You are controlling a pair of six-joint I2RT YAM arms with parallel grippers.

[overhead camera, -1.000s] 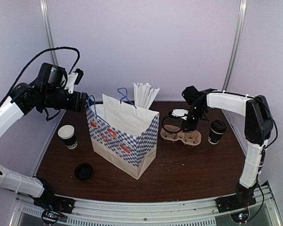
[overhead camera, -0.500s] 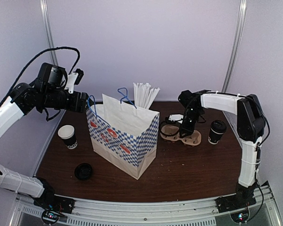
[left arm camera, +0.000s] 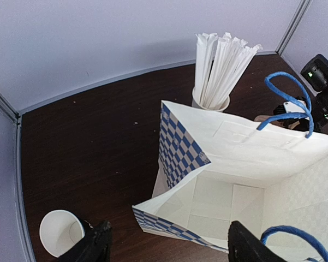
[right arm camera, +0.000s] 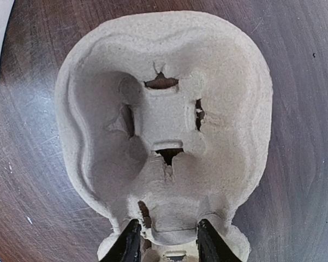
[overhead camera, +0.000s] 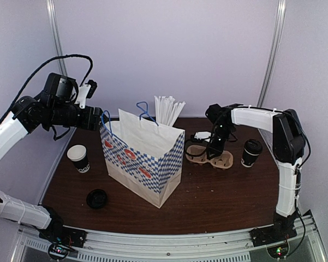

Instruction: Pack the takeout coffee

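Dark wooden table [overhead camera: 218, 191], pale lilac walls all round. Centre stage, the blue-checked paper bag [overhead camera: 144, 158] stands upright with its mouth open. The left gripper [overhead camera: 98, 121] hovers at the bag's far-left top edge, fingers spread wide, gripping nothing. Over on the right, the right gripper [right arm camera: 168, 232] is down on the pulp cup carrier [right arm camera: 164, 109], its fingers still open over the narrow neck between the two wells. And the takeout coffee [overhead camera: 251, 153]? Upright, lid on, standing on the table just right of the carrier, untouched by either gripper.
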